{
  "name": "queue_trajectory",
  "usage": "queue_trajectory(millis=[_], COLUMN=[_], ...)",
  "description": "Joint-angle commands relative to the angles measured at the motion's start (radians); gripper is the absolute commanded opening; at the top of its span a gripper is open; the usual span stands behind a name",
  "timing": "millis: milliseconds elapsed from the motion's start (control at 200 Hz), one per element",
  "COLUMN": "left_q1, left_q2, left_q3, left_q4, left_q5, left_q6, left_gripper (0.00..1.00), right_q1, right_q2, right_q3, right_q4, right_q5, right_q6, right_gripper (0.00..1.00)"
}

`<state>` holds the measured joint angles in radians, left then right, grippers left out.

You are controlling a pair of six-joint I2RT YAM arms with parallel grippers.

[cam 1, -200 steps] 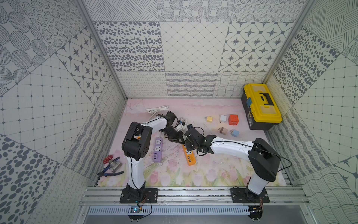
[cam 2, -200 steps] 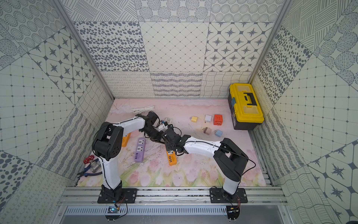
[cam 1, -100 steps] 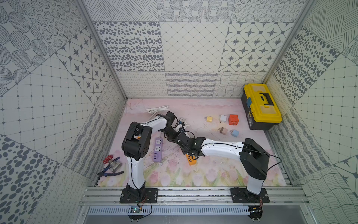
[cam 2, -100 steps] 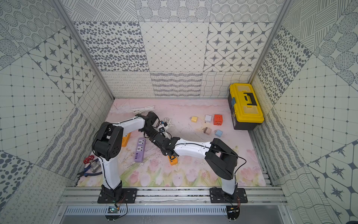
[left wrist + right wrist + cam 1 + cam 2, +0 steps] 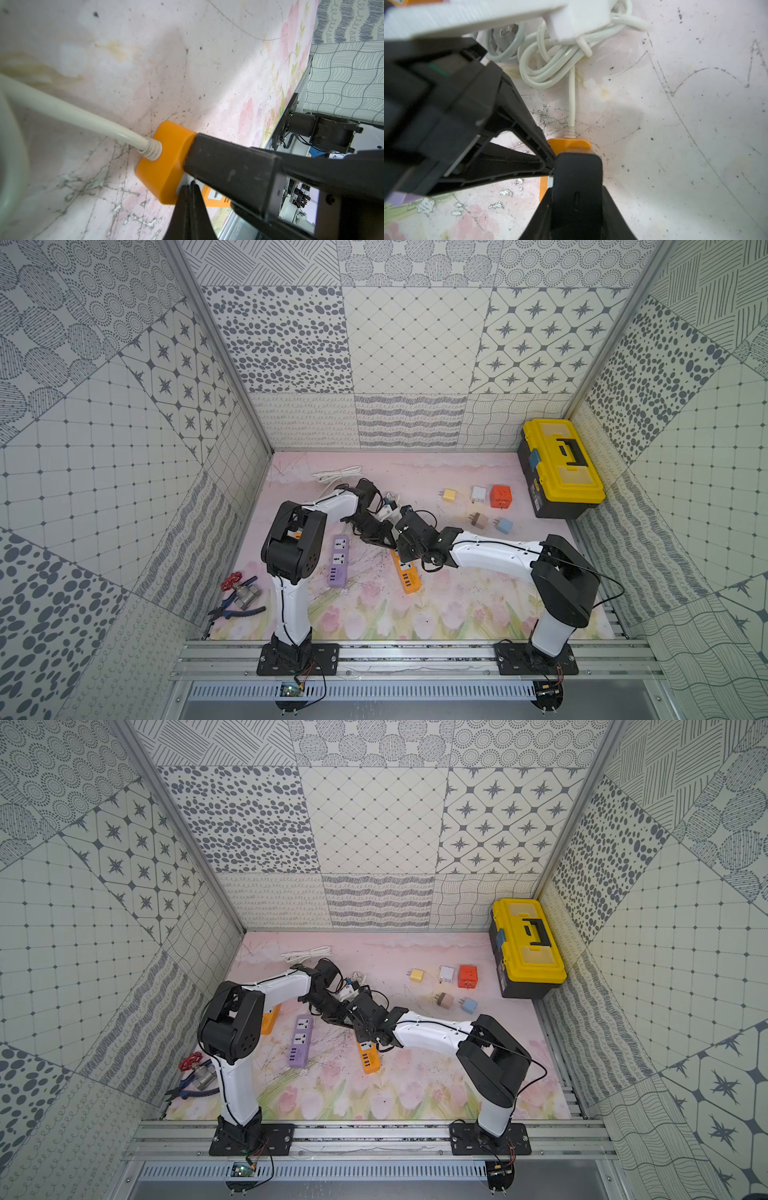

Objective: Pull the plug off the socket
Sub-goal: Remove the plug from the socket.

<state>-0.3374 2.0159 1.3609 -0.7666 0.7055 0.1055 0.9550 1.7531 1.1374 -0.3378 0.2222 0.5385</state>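
Observation:
An orange socket strip (image 5: 406,577) (image 5: 369,1060) lies mid-table, with a white cord (image 5: 572,104) (image 5: 72,112) running from its end (image 5: 164,158) (image 5: 569,143). A black plug (image 5: 577,172) (image 5: 228,166) stands in it. My right gripper (image 5: 577,187) (image 5: 406,548) (image 5: 364,1029) is shut on that plug from above. My left gripper (image 5: 190,187) (image 5: 384,537) (image 5: 343,1017) is shut, and its tips rest on the strip's face right beside the plug. The prongs are hidden.
A purple strip (image 5: 338,560) lies left of the orange one. The cord's coil (image 5: 550,62) sits just behind. Several small adapters (image 5: 478,494) and a yellow toolbox (image 5: 561,466) are at the back right. Pliers and a red valve (image 5: 237,599) lie front left.
The right arm's elbow swung left and came back. Both grippers stay at the orange strip, which has barely moved. The plug is still in the strip.

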Motion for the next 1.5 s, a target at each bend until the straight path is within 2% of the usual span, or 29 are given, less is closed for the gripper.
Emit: queue_trajectory(millis=[0,165,335,450,645,756,911,1071,1226,1276,1391,1496], left_q1=[0.000,0.000,0.000,0.000,0.000,0.000,0.000,0.000,0.000,0.000,0.001,0.004], left_q2=[0.018,0.018,0.018,0.018,0.017,0.016,0.018,0.017,0.017,0.016,0.014,0.000], left_q3=[0.005,0.005,0.006,0.005,0.004,0.004,0.003,0.004,0.003,0.003,0.007,0.010], left_q4=[-0.002,-0.004,-0.004,-0.004,-0.002,-0.003,-0.003,-0.003,-0.002,-0.003,-0.011,-0.030], left_q5=[-0.069,-0.069,-0.069,-0.069,-0.068,-0.068,-0.067,-0.067,-0.067,-0.067,-0.056,0.008], left_q6=[0.019,0.019,0.019,0.020,0.020,0.020,0.020,0.020,0.020,0.020,0.025,0.051], left_gripper=[0.00,0.00,0.00,0.00,0.00,0.00,0.00,0.00,0.00,0.00,0.00,0.00], right_q1=[0.038,0.111,0.118,0.097,-0.005,-0.010,0.041,0.111,0.127,0.123,0.079,0.031], right_q2=[-0.015,0.056,0.082,0.046,-0.054,-0.064,-0.038,0.025,0.077,0.073,0.029,-0.009], right_q3=[0.053,0.145,0.174,0.142,0.008,0.000,0.043,0.121,0.171,0.163,0.098,0.031], right_q4=[0.069,-0.029,-0.054,-0.009,0.158,0.170,0.102,0.012,-0.030,-0.016,0.071,0.140], right_q5=[0.055,0.216,0.228,0.166,-0.087,-0.108,0.018,0.216,0.267,0.253,0.139,0.075], right_q6=[-0.016,-0.086,-0.088,-0.062,0.055,0.053,-0.009,-0.094,-0.116,-0.100,-0.021,0.067], right_gripper=[0.12,0.12,0.12,0.12,0.12,0.12,0.11,0.11,0.11,0.11,0.11,0.10])
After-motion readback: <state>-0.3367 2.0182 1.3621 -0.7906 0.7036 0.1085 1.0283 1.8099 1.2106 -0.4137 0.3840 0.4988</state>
